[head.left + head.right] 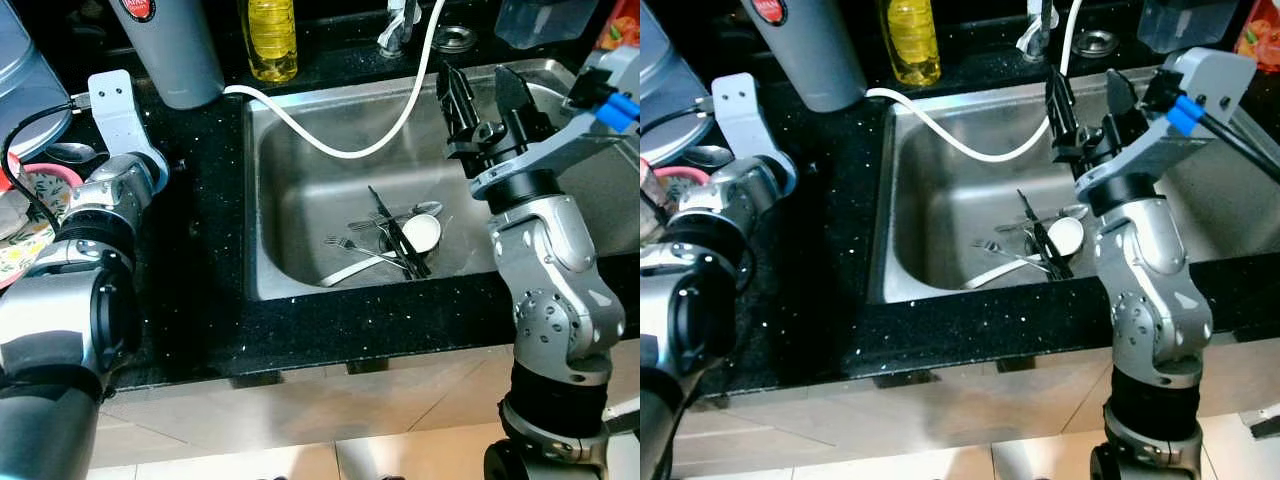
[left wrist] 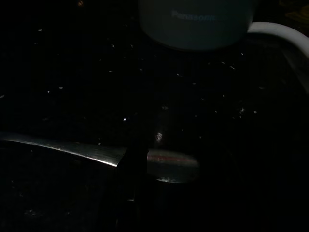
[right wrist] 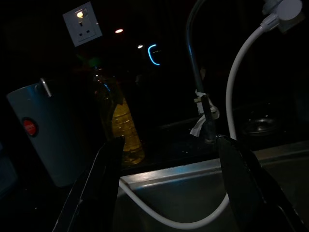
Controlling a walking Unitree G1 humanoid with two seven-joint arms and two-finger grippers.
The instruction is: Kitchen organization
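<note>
A steel sink point(image 1: 300, 170) is set into the black counter point(image 1: 200, 260). Near its drain lies a pile of cutlery: forks point(image 1: 350, 245), a white round spoon point(image 1: 422, 232) and a black-handled utensil point(image 1: 400, 235). My right gripper point(image 1: 485, 95) is raised above the sink's right side. It is open, points toward the back wall and holds nothing. In the right wrist view its fingers point(image 3: 108, 164) frame the tap and hose. My left arm point(image 1: 120, 170) reaches over the counter at the left, near a metal spoon point(image 1: 70, 152). The dark left wrist view shows a spoon point(image 2: 171, 164) on the counter.
A grey Panasonic flask point(image 1: 170, 45) and a yellow oil bottle point(image 1: 271, 38) stand behind the sink. A white hose point(image 1: 340, 140) loops from the tap point(image 1: 400, 25) into the basin. Patterned plates point(image 1: 25, 210) crowd the far left. A clear container point(image 1: 540, 20) sits at the back right.
</note>
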